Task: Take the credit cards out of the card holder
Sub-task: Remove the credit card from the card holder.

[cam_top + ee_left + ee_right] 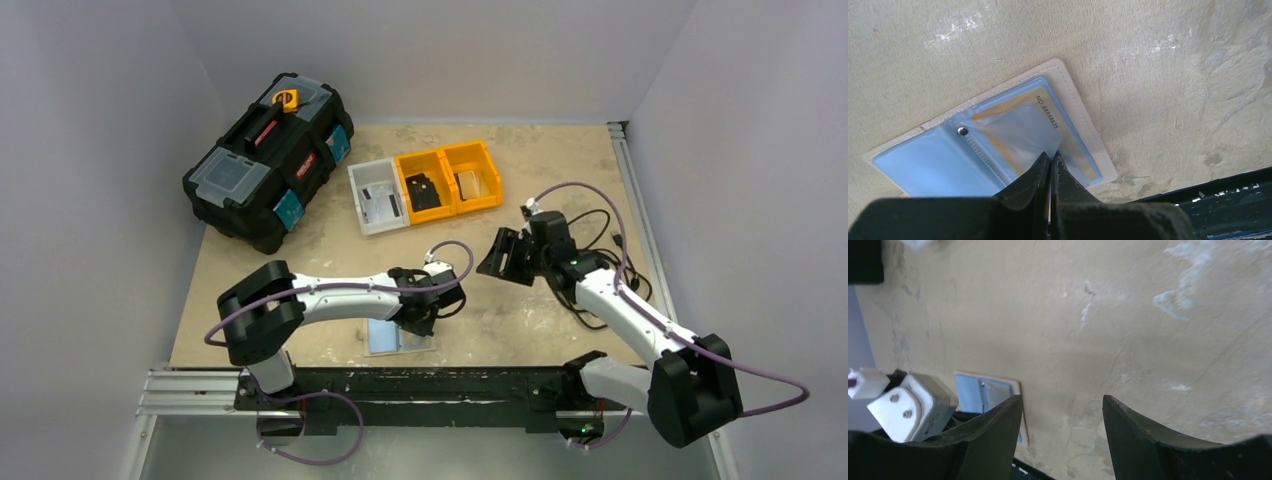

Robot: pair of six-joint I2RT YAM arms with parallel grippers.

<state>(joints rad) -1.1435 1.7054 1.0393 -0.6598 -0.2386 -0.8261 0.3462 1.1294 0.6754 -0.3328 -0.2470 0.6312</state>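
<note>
One legible marking is present: "NO 88888835", printed in dark characters on the yellow-beige credit card [1073, 145] seated under the clear pocket of the card holder [1083, 120]. The string runs along the card edge nearest the holder's stitched outer border, on the side away from the holder's metal snap [963, 131]. The black toolbox [268, 160], well apart from the card holder toward the far left, carries a red label [305, 165] whose pale lettering is too small to read.
</note>
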